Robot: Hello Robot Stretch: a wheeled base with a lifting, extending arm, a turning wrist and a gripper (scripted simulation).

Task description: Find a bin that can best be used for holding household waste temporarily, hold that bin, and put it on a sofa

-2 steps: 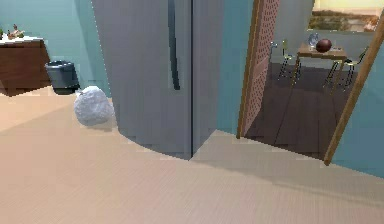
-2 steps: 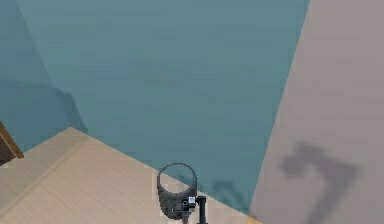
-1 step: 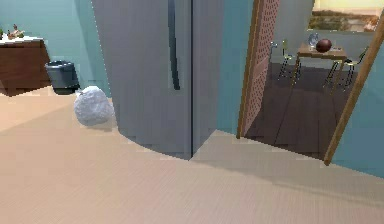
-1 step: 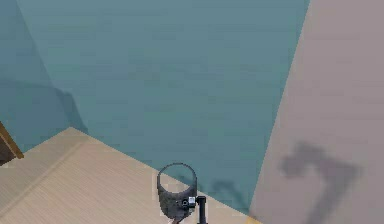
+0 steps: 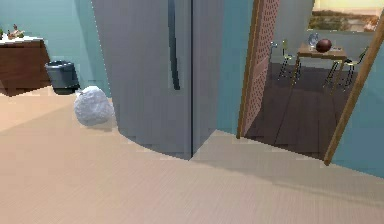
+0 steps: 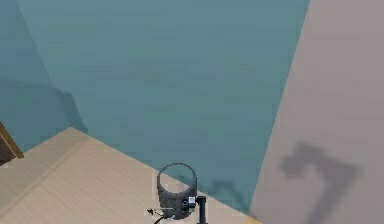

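Your pincer (image 6: 160, 212) sits at the bottom edge of the arm side view, just left of the middle, with the dark arm (image 6: 200, 208) rising beside it on the right. You cannot tell from here whether it is released or clenched. A dark round bin (image 6: 177, 186) with a ring-shaped rim shows right at and behind the pincer. The pale wood floor (image 6: 90, 180) lies behind it, and you cannot tell whether the bin stands on that floor or is being carried, so whether the pincer has anything is unclear.

Above the bin a teal wall (image 6: 160, 70) covers most of the frame. A flat grey panel (image 6: 340, 90) runs down the right side. A sliver of brown wood (image 6: 8, 145) cuts in at the left edge.

In the forward view, a tall grey fridge (image 5: 150, 70) with a long dark handle (image 5: 174, 45) stands in the upper middle. At its lower left a white bulging sack (image 5: 95, 106) rests on the floor. Farther to the upper left a second dark bin (image 5: 62, 76) stands on the floor just beside a dark wooden cabinet (image 5: 22, 62).

On the right, a wooden door frame (image 5: 255, 70) opens onto a darker-floored room. There a table (image 5: 335, 52) carries a round reddish thing (image 5: 324, 44), with chairs (image 5: 287, 58) around it.
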